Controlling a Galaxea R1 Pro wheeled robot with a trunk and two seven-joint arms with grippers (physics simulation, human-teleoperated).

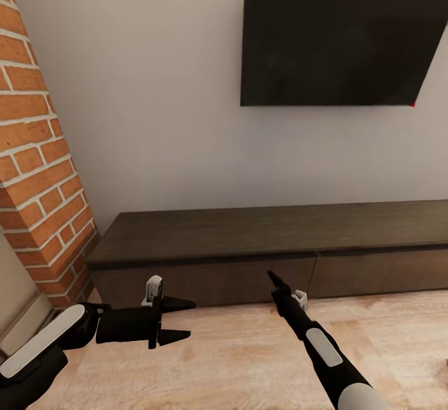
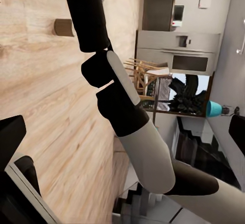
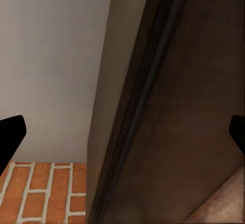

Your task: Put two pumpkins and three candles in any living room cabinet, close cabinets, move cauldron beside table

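Both tools spread, empty: left tool [image 1: 180, 320] over floor, right tool [image 1: 274, 277] near closed cabinet [image 1: 205, 279].

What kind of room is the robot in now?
Probably a living room: a wall-mounted TV hangs above a long low dark cabinet, with a wood floor and a brick column.

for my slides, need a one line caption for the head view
Robot facing the closed dark wood cabinet under a wall TV, open left hand hovering over the floor, right hand reaching toward a drawer front.
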